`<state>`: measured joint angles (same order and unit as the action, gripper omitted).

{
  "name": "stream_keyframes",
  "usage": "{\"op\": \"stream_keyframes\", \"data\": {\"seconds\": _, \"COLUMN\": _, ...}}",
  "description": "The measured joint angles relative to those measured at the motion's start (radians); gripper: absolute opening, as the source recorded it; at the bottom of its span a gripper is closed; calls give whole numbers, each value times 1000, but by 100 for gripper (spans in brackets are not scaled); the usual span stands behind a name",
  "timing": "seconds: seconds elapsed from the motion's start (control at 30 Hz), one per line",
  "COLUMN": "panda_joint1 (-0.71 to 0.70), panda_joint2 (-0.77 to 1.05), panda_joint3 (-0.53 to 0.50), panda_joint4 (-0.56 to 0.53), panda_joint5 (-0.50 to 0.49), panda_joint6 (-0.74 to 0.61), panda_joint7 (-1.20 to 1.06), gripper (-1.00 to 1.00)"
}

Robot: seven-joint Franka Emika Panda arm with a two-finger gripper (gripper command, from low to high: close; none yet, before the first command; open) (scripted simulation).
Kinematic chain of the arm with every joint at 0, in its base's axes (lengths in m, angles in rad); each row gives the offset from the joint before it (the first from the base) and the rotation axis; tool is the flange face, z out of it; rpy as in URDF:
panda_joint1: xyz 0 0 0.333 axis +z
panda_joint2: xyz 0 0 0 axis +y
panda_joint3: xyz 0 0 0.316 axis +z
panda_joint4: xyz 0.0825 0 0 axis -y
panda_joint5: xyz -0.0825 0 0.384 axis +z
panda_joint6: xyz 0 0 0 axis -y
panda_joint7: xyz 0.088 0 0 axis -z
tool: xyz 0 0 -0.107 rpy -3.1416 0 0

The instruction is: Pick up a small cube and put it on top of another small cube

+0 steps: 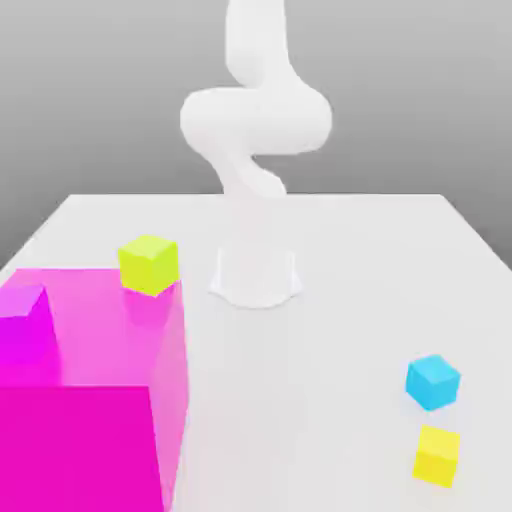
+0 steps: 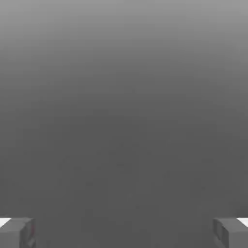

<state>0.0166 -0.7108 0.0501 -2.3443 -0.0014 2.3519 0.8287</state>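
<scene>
The small cyan-blue cube (image 1: 433, 381) rests on the white table at the exterior view's right, near the front. Just in front of it lies a small yellow cube (image 1: 437, 455), a short gap between them. In the hand view my gripper (image 2: 124, 232) is open, its two grey fingertips (image 2: 17, 232) far apart with nothing between them, facing a plain grey backdrop. The white arm (image 1: 255, 120) rises from its base at the table's middle back and bends upward out of the picture, far from both cubes.
A large translucent magenta block (image 1: 90, 390) fills the front of the exterior view's left. A larger lime-green cube (image 1: 149, 264) sits at its far corner. The arm's round base (image 1: 256, 275) stands mid-table. The table edge (image 1: 480, 240) runs along the right.
</scene>
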Motion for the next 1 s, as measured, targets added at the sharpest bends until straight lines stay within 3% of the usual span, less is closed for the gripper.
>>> {"op": "stream_keyframes", "data": {"seconds": 0.67, "panda_joint1": 211, "panda_joint2": 734, "panda_joint3": 369, "panda_joint4": -359, "panda_joint5": -103, "panda_joint6": 425, "panda_joint7": 300, "gripper": 0}}
{"op": "stream_keyframes", "data": {"seconds": 0.77, "panda_joint1": 260, "panda_joint2": 841, "panda_joint3": 342, "panda_joint4": -377, "panda_joint5": -172, "panda_joint6": 494, "panda_joint7": 370, "gripper": 0}}
{"op": "stream_keyframes", "data": {"seconds": 0.93, "panda_joint1": 406, "panda_joint2": 1009, "panda_joint3": 159, "panda_joint4": -343, "panda_joint5": -347, "panda_joint6": 620, "panda_joint7": 504, "gripper": 0}}
{"op": "stream_keyframes", "data": {"seconds": 0.97, "panda_joint1": 431, "panda_joint2": 1030, "panda_joint3": 131, "panda_joint4": -339, "panda_joint5": -364, "panda_joint6": 637, "panda_joint7": 517, "gripper": -100}}
{"op": "stream_keyframes", "data": {"seconds": 1.0, "panda_joint1": 431, "panda_joint2": 1030, "panda_joint3": 131, "panda_joint4": -339, "panda_joint5": -364, "panda_joint6": 637, "panda_joint7": 517, "gripper": -100}}
